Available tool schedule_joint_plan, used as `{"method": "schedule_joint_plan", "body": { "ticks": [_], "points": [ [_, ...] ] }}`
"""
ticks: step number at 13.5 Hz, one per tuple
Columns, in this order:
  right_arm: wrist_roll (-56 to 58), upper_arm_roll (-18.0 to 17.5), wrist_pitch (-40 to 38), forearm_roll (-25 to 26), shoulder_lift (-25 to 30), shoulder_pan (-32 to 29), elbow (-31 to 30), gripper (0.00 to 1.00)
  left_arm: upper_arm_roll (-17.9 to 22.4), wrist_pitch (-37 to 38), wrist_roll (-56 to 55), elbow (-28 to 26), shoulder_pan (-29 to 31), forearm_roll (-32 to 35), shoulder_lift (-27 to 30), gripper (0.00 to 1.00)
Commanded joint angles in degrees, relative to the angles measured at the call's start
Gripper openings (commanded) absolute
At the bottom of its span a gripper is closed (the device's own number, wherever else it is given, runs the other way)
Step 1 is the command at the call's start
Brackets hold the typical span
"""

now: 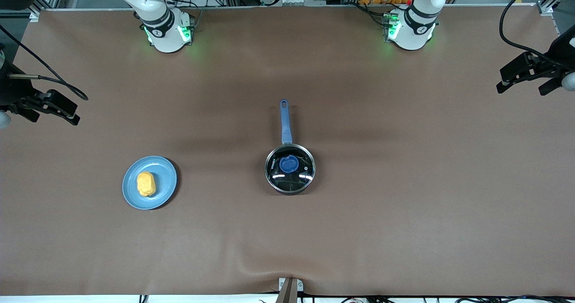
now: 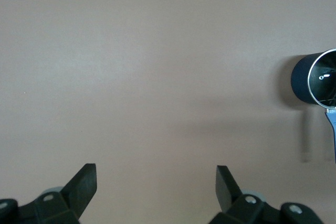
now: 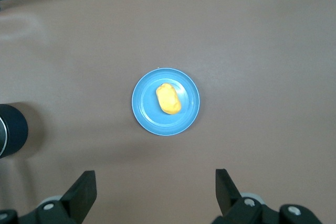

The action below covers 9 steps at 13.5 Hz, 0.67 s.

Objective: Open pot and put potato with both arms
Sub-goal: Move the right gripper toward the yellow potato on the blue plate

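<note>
The pot stands mid-table, black with a silver rim, its blue handle pointing toward the robots' bases. A glass lid with a blue knob sits on it. The yellow-orange potato lies on a light-blue plate toward the right arm's end. My right gripper hangs open and empty over that end of the table; in its wrist view the gripper looks down on the potato. My left gripper hangs open and empty over the left arm's end, well apart from the pot.
Brown cloth covers the table. It has a raised wrinkle near the front edge. A small metal bracket sits at that edge's middle. Cables and racks stand along the edge where the bases are.
</note>
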State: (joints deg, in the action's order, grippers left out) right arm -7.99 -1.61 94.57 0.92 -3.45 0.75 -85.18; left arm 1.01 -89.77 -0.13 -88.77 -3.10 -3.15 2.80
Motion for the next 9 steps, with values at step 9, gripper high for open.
{"method": "schedule_joint_plan", "body": {
  "ticks": [9],
  "points": [
    [0.87, -0.77, -0.79, -0.22, 1.51, -1.10, -1.22, 1.00, 0.13, 1.00, -0.05, 0.61, -3.58, 1.92, -0.51, 1.00]
  ]
}}
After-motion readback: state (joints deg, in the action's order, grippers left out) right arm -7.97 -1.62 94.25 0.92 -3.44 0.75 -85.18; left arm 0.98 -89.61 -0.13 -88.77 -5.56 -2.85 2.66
